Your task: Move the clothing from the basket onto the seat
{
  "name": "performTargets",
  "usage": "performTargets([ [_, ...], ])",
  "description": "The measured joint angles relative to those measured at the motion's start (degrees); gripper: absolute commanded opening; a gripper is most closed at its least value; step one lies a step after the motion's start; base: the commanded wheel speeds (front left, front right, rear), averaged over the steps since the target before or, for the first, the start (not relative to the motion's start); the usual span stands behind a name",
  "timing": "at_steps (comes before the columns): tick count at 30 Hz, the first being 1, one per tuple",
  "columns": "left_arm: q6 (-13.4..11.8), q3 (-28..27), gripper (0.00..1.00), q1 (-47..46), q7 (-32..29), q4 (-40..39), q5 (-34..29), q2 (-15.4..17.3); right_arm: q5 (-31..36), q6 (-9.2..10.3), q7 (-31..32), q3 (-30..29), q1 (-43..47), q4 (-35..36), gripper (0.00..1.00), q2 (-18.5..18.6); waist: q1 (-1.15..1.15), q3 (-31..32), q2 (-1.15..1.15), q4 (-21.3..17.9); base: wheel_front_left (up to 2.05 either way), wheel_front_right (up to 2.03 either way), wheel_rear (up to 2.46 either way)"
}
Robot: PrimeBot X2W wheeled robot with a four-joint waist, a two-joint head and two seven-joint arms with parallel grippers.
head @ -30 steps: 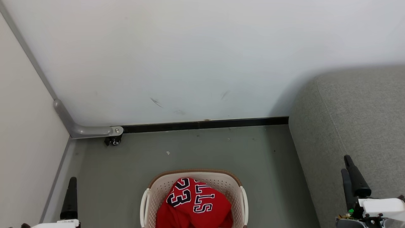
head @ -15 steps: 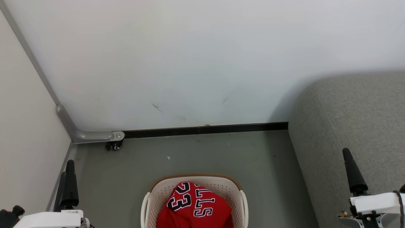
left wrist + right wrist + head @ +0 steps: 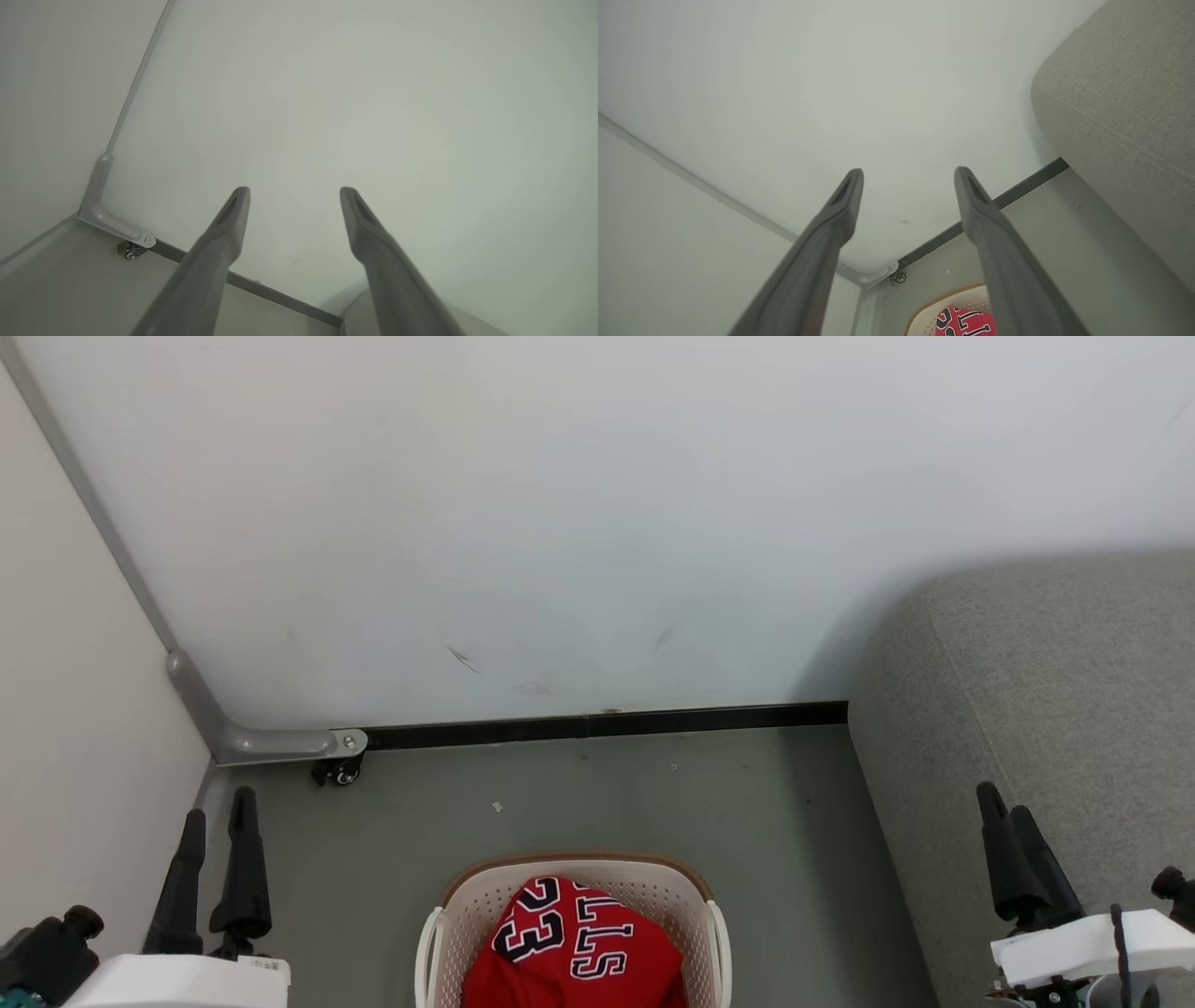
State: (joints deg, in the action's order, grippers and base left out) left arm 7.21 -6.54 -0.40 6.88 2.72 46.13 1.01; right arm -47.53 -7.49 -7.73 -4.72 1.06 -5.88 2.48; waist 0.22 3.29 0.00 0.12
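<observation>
A red jersey (image 3: pixel 569 947) (numbered 23) lies heaped in the cream basket (image 3: pixel 579 868) on the floor, roughly midway between the left gripper (image 3: pixel 219 804) and right gripper (image 3: pixel 1002 800), lower than both. Both pairs of fingers stand spread and empty, aimed at the wall. The grey seat (image 3: pixel 1074 691) lies on the right gripper's side.

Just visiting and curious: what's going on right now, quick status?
Left gripper open, empty; right gripper open, empty. Jersey in the basket, seat to the right. Nothing seen between them.
</observation>
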Motion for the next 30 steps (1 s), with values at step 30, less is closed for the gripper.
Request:
performTargets([
  [30,-11.03,13.47,1.0,5.74,6.39,0.42,-32.65,1.13,36.46,-0.01,-5.42,5.6,2.63,-4.13,1.0,-0.03,-0.19,0.59,0.0,-0.01,0.0,0.0,0.0],
])
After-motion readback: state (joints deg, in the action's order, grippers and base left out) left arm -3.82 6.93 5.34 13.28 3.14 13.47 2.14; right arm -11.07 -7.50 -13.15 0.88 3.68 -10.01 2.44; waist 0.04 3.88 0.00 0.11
